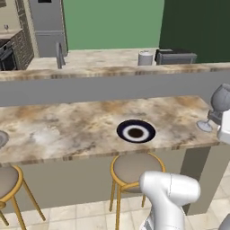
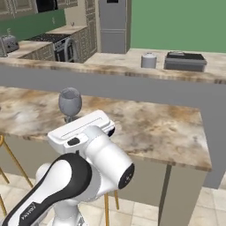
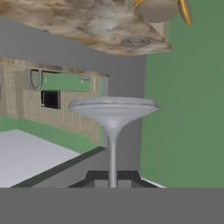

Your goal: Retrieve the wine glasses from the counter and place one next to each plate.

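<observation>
Basically, one translucent grey-blue stemmed wine glass [image 1: 221, 99] is clamped by its thin stem in the closed gripper [image 3: 113, 183], carried over the mottled tan stone bar [image 1: 67, 126] toward the dark-rimmed round plate [image 1: 136, 131].

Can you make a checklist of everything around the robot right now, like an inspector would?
Surface: mottled tan-brown stone bar top with plain grey sides.
Job's things: translucent grey-blue stemmed wine glass at the bar's right end; round dark-rimmed plate with a white ring lying flat near the bar's front edge, apart from the glass.
Clutter: small grey canister and dark boxy appliance on the far counter.
Jaws: shut on the glass's thin stem.
Cables: nothing seen.
Surroundings: round padded stool with yellow legs under the bar, green wall, grey fridge.
</observation>
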Robot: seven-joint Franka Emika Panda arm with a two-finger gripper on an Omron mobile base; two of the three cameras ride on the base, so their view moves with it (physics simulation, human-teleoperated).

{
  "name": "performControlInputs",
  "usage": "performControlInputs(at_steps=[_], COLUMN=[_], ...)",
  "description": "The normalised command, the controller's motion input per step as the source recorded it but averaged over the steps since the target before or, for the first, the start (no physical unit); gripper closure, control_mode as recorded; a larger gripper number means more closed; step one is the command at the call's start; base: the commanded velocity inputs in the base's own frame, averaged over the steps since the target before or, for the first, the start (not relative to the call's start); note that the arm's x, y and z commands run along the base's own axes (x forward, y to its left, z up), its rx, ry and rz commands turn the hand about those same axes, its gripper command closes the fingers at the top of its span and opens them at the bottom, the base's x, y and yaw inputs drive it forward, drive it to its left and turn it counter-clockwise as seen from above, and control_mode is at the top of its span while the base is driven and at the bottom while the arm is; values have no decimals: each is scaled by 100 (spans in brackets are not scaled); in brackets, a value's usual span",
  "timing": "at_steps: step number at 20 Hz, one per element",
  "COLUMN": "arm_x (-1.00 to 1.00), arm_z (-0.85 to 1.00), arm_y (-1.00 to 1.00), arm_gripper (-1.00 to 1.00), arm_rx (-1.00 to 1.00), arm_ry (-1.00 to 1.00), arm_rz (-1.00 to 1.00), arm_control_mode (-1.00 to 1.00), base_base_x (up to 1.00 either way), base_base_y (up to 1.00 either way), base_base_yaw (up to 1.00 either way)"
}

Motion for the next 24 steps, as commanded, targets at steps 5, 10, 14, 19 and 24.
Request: performControlInputs(at_steps=[5,10,14,19,24], arm_x=[0,0,0,34,46], arm_z=[0,0,0,-16,-29], arm_y=[0,0,0,-9,-14], arm_gripper=[100,100,100,100,100], arm_rx=[0,0,0,0,-3], arm_ry=[0,0,0,-1,-10], arm_rz=[0,0,0,14,21], arm_control_mode=[100,100,100,-100,-100], base_base_x=[25,48,48,24,0], base_base_y=[-2,-21,-26,-7,0], base_base_yaw=[9,22,29,10,0])
